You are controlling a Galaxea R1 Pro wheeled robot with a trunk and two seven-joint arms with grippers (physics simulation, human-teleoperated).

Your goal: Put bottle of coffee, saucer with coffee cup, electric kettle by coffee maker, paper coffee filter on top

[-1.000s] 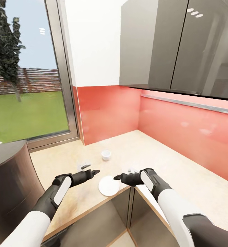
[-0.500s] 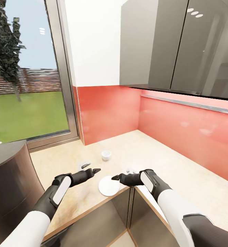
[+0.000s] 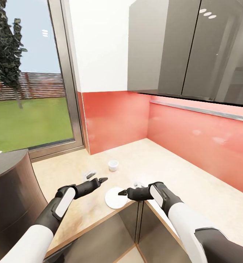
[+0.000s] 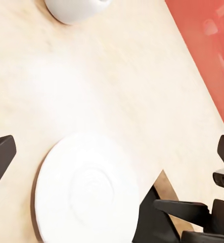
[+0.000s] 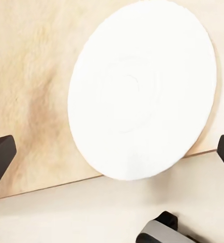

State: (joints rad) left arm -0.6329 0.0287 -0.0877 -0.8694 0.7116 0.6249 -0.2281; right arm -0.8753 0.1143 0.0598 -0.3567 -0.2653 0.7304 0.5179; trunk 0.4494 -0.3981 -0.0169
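Note:
The white saucer (image 3: 115, 198) lies at the inner corner of the kitchen countertop (image 3: 194, 186), and its rim (image 5: 142, 91) sticks slightly over the counter's edge. My right gripper (image 3: 121, 192) is open, low at the saucer's right rim. Just left of and above the saucer, my left gripper (image 3: 102, 179) hovers open. The saucer (image 4: 86, 192) lies to the right of the left fingers (image 4: 0, 154). The white coffee cup (image 3: 113, 165) stands further back. A small white piece by the left gripper is part of it. The dark coffee maker (image 3: 8, 190) looms at the left edge.
A red backsplash (image 3: 194, 142) runs behind the counter, with glossy grey wall cabinets (image 3: 179, 47) above and a tall window (image 3: 26, 80) at the left. Another small white piece (image 3: 137, 181) behind the right gripper is part of it. Dark cabinet fronts (image 3: 128, 226) drop below the counter's corner.
My right gripper has sunk a little and drawn closer to the saucer's rim. The left gripper has hardly moved, and the saucer and cup stay put.

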